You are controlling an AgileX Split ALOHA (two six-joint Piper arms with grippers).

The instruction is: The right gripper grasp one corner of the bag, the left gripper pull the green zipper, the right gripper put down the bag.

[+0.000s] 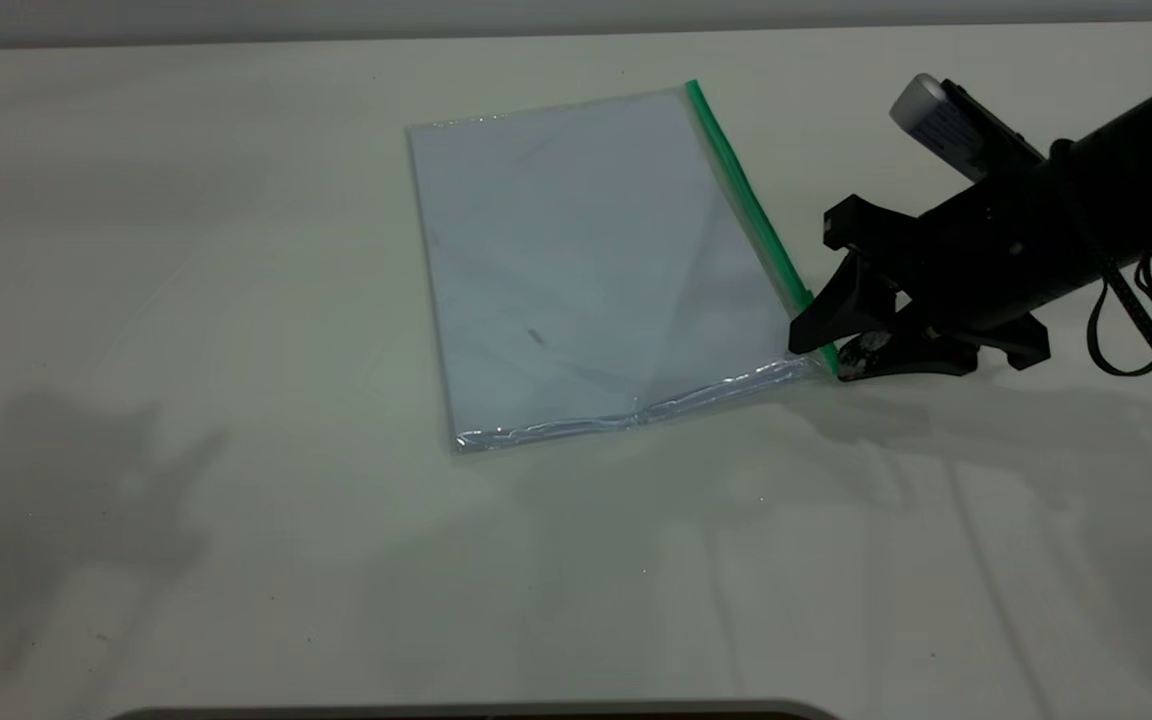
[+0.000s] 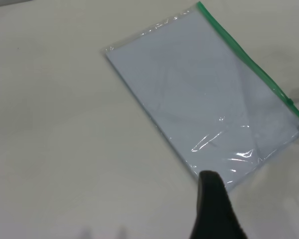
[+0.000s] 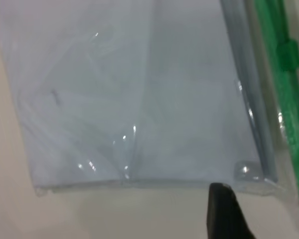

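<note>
While flat on table, bag point(image 1: 596, 270) | corner between right end effector point(image 1: 826, 355) parted jaws

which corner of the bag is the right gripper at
The near corner on the green zipper side of the bag, where the right gripper meets it. The other three corners lie untouched.

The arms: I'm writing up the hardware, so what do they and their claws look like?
The right arm is thick and black, carrying a whitish-blue cylinder with dark print and a trailing black cable. Its right claw is black, two-jawed and pointed. Of the left claw, only one black, tapering tip shows.
</note>
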